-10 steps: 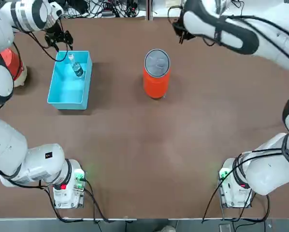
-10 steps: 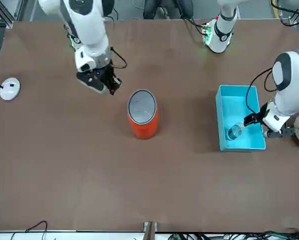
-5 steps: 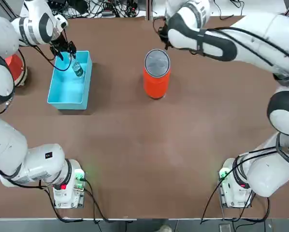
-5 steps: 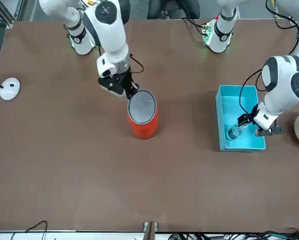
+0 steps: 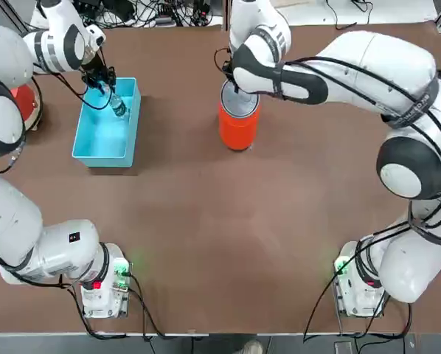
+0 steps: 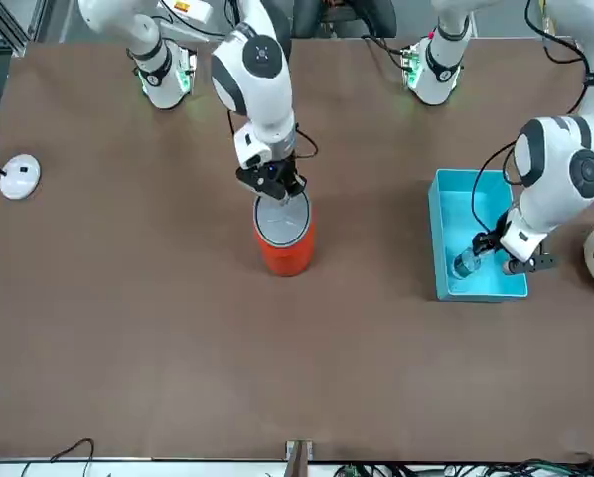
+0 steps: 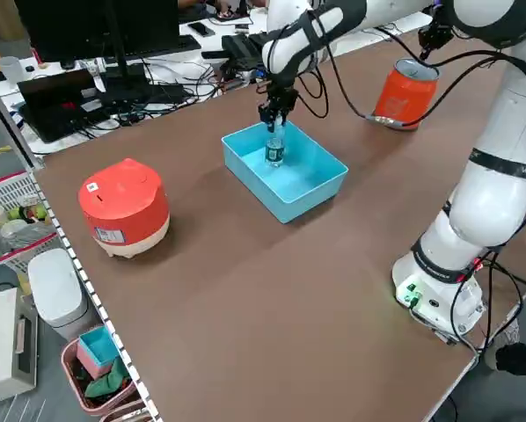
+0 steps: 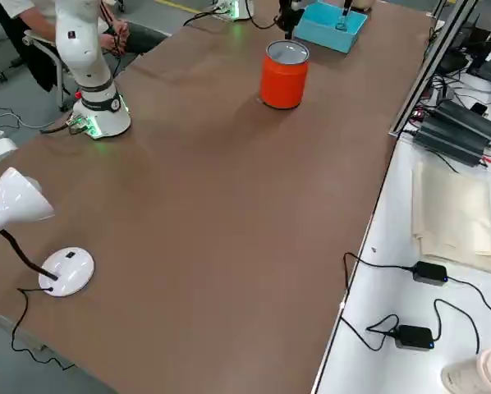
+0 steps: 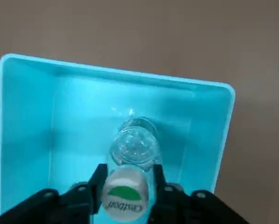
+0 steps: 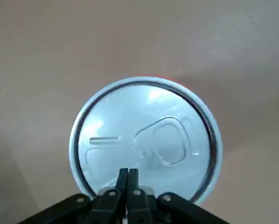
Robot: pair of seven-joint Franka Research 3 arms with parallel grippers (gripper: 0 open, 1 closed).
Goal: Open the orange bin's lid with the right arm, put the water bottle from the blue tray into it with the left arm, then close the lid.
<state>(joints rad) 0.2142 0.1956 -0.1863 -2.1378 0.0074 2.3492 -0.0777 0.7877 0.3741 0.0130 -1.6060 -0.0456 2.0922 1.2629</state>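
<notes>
Right gripper (image 10: 128, 179): fingers pressed together into one blade, empty, tip over the lid's near edge.
Lid (image 10: 144, 140): flat grey disc, level, filling the bin's mouth; in the right wrist view it lies straight ahead of the fingers, embossed mark past the centre.
Bin (image 5: 238, 125): upright on the brown surface (image 5: 228, 243), mid-surface, well apart from the tray.
Key relation: the joined fingers point down at the lid's rim zone on the side toward the right arm's wrist, so a push there would likely swing the disc; this is my judgement, not seen.
Contact, right: cannot tell whether the tip touches the lid or hangs just above it.
Left gripper (image 9: 126, 186): fingers still closing on the bottle at its neck, not yet gripping it, one on each side of the white cap.
Bottle (image 7: 274, 151): in the tray's far end, away from the arm bases; it stands roughly upright, long axis running away from the fingers toward the tray floor.
Tray (image 5: 88, 151): light blue box at the robot's left, nearer the left arm; the bin is nearer the right arm.
Hidden: the bottle's lower body is foreshortened behind its cap in the left wrist view; the bin's inside is shut from sight.
Cut off: in the right side view both grippers sit at the far edge, too small to read.
Bottle lift: cannot tell whether its base rests on the tray floor.
</notes>
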